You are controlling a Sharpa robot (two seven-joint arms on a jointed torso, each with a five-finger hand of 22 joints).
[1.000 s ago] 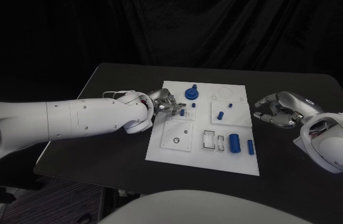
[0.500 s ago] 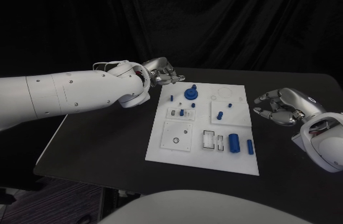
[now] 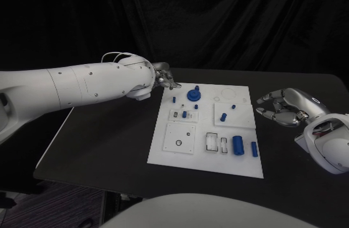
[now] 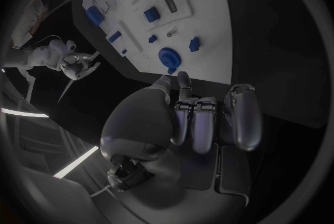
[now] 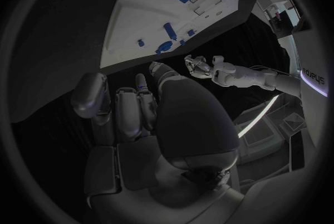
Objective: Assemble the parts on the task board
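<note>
Left hand (image 3: pixel 164 79) with fingers curled in, holding nothing, beside the far corner of the white board (image 3: pixel 189 157); right hand (image 3: pixel 283 108) curled, empty, near its right edge

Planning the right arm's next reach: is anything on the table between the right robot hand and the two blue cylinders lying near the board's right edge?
Nothing visible. The right robot hand is off the board's right edge, holding nothing. Between it and the cylinders lie only bare table and white board surface.
</note>
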